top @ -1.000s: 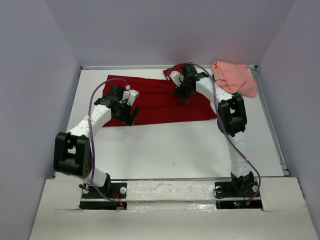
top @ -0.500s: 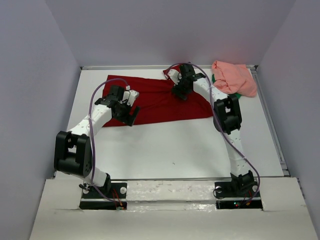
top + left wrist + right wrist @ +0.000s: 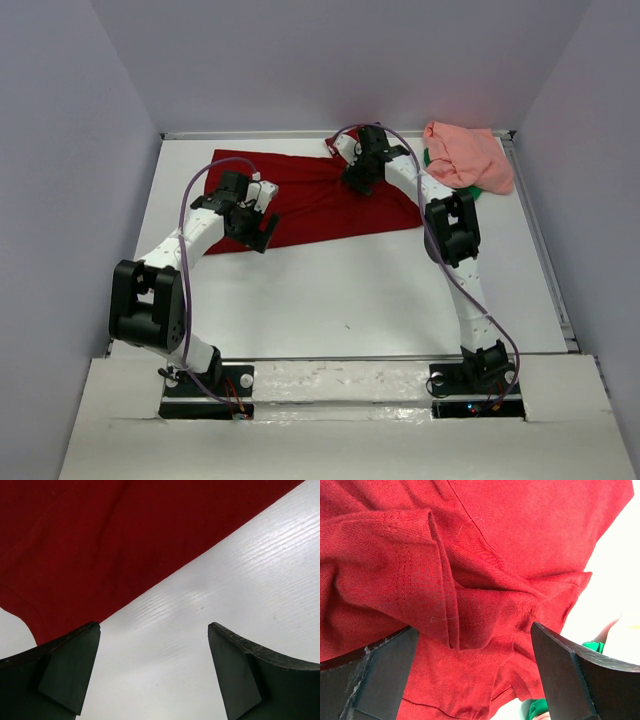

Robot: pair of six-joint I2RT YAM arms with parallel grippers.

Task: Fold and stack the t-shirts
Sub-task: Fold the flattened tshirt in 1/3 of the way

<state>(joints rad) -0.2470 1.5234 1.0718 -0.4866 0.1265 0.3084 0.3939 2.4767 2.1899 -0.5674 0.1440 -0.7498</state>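
**Step in hand: spreading the dark red t-shirt (image 3: 320, 205) flat before its first fold; nothing gripped.**
You have it lying on the far half of the desk (image 3: 350, 290), its long axis running 9 to 3 o'clock; I cannot tell which end is the collar. The salmon pink t-shirt (image 3: 468, 155) is heaped at 1 o'clock over green fabric (image 3: 592, 647). Both sets of jaws stand wide open and empty: the left jaws above the shirt's near edge at 9 o'clock, the right jaws above a bunched sleeve at 12. Next, in my judgement, you close on that bunch and draw it flat.
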